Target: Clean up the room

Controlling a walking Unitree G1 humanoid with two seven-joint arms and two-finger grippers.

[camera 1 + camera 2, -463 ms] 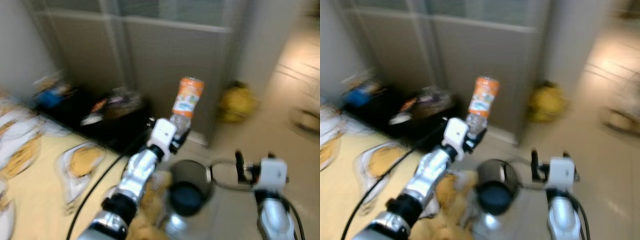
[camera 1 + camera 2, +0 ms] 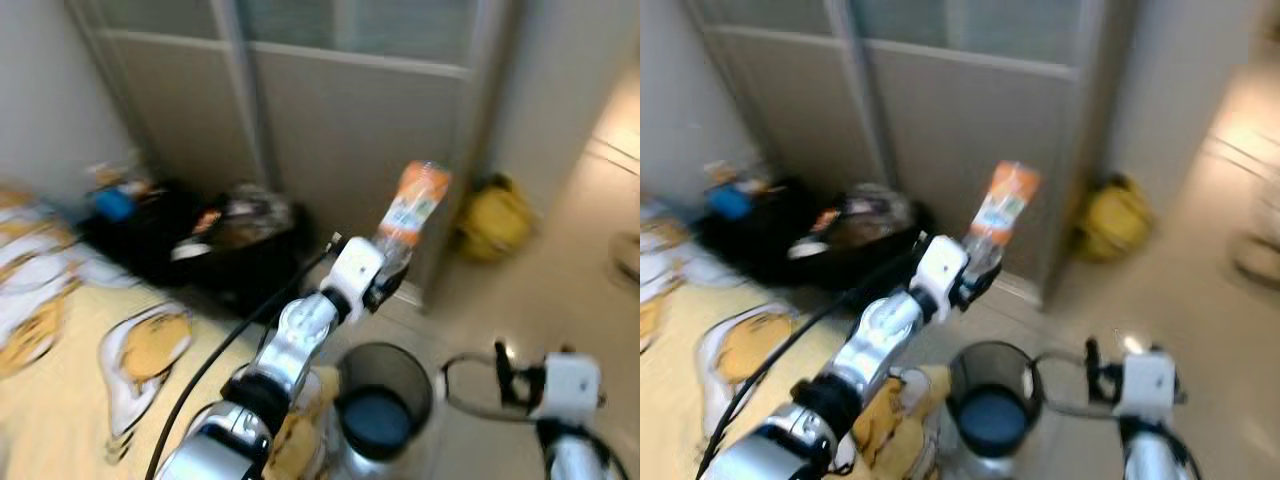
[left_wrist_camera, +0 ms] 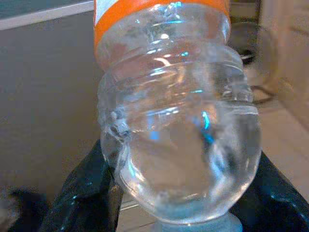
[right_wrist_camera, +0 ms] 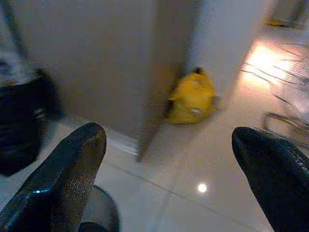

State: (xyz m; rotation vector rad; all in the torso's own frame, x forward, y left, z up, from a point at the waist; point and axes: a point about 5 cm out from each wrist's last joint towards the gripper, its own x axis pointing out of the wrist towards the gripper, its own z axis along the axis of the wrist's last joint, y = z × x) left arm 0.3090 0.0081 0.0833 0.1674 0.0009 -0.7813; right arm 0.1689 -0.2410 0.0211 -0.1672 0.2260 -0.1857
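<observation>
A clear plastic bottle with an orange label sits in my left gripper, which is shut on its lower end and holds it tilted up, above and behind a round dark waste bin. In the left wrist view the bottle fills the space between my black fingers. My right gripper hangs open to the right of the bin, low over the floor, with nothing between its fingers.
A yellow bag lies on the floor by the grey sliding doors. Black bags and clutter sit against the doors at left. Yellow and white patterned bedding covers a bed at left. A thin cable loop hangs from my right gripper, near the bin.
The view has shifted and sharpened as the camera moved. My left arm has carried the bottle to the right. The right gripper sits lower in the picture.
</observation>
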